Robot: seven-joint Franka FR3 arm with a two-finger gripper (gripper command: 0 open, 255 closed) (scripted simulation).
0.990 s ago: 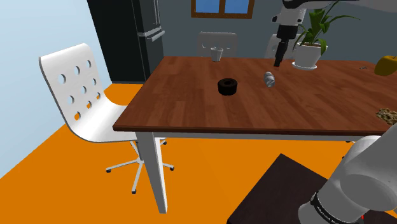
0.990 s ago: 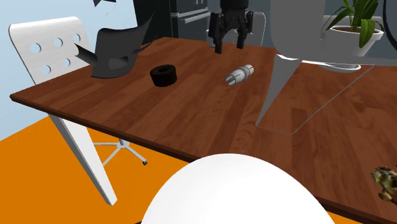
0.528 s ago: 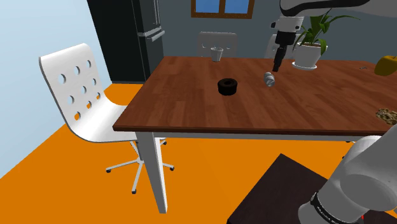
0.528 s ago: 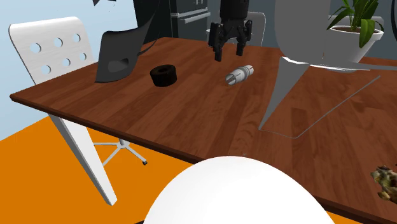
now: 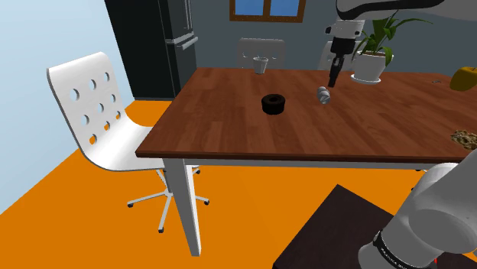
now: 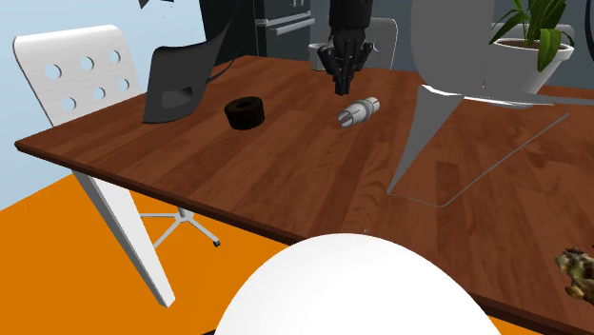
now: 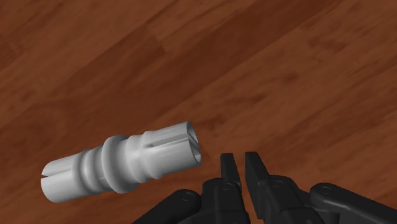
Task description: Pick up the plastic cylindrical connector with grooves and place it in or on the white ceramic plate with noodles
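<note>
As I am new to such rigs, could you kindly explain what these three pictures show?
It is a simulated white robot arm with a black two-finger tool. One picture looks from beside the arm's stand, one from a second camera nearer the table, and one from a camera on the wrist. On the wooden table are a pale grooved connector, a black ring, a cup and a potted plant. The tool hangs low over the table beside the connector, fingers slightly apart, holding nothing.
</note>
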